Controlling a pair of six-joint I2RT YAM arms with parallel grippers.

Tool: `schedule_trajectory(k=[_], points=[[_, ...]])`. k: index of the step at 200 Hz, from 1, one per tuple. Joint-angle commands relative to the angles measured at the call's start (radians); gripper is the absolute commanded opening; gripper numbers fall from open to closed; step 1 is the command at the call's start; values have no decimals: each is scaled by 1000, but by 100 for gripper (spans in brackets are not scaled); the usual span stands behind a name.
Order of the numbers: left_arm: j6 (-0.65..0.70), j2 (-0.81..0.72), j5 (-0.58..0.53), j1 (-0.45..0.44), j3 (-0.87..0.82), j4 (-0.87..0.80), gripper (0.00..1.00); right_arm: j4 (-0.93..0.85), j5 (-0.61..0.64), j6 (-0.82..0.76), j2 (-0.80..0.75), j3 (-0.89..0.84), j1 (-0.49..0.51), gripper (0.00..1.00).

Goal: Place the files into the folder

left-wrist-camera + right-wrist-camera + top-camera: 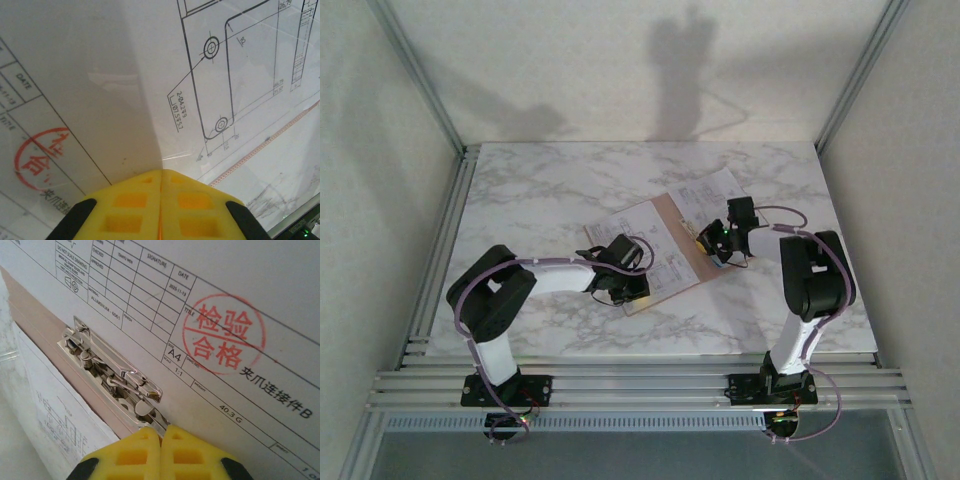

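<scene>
The pinkish-tan folder [669, 208] lies open in the middle of the marble table, with printed files [660, 255] on it and another sheet [715, 190] sticking out at its far right corner. My left gripper [620, 285] is shut, its yellow tips [161, 172] down on a sheet with a line diagram [225, 75]. My right gripper [712, 245] is shut too. Its tips [161, 429] touch the near end of the folder's metal clip [115, 380], beside a sheet with a red stamp [225, 335]. A strip of tan folder [40, 335] shows beside the clip.
Bare marble table [540, 190] stretches to the left of and behind the folder. Aluminium posts [430, 90] and white walls enclose the sides. The rail frame [620, 385] with both arm bases runs along the near edge.
</scene>
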Motion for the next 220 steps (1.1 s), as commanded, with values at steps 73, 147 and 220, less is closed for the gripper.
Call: schedule_trajectory(k=[73,147,220], points=[[4,2,-19,18,-41,-122,7,-304,280,46,137,48,19,0],[0,-10,-23,19,-54,-122,7,-472,376,113,186,116,49,0],[-8,-21,-27,21,-58,-114,7,-611,422,152,251,210,87,0]])
